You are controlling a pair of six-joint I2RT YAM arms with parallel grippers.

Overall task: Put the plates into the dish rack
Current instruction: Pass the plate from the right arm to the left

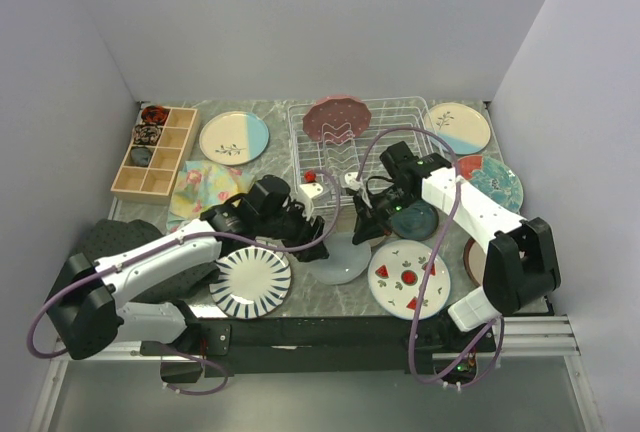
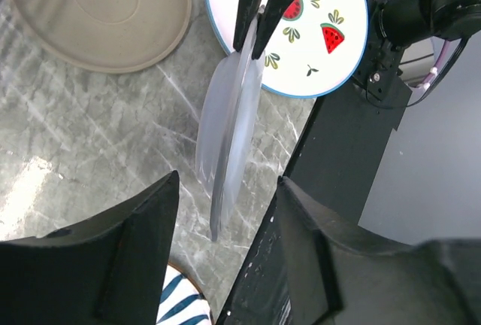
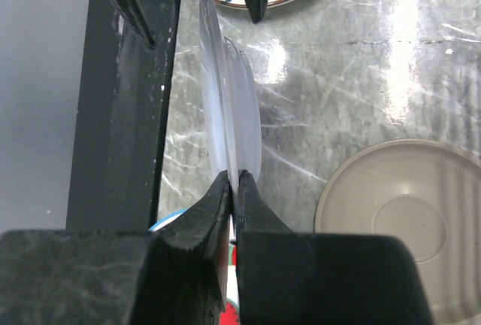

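A pale blue plate (image 1: 338,262) stands on edge above the marble table top, near its front. My right gripper (image 3: 237,182) is shut on its rim (image 3: 225,107). My left gripper (image 2: 228,182) is open; the opposite rim (image 2: 229,122) lies between its fingers and touches neither. The white wire dish rack (image 1: 380,122) stands at the back centre with a pink dotted plate (image 1: 337,118) upright in it. On the table lie a striped plate (image 1: 250,282), a watermelon plate (image 1: 407,278), a dark teal plate (image 1: 415,219) and a taupe plate (image 2: 98,9).
Two cream-and-blue plates (image 1: 234,138) (image 1: 457,127) flank the rack. A red-and-teal plate (image 1: 495,184) lies at the right. A wooden compartment box (image 1: 155,152) and a floral cloth (image 1: 207,187) sit at the back left. The table's black front edge (image 2: 338,137) is close to the plate.
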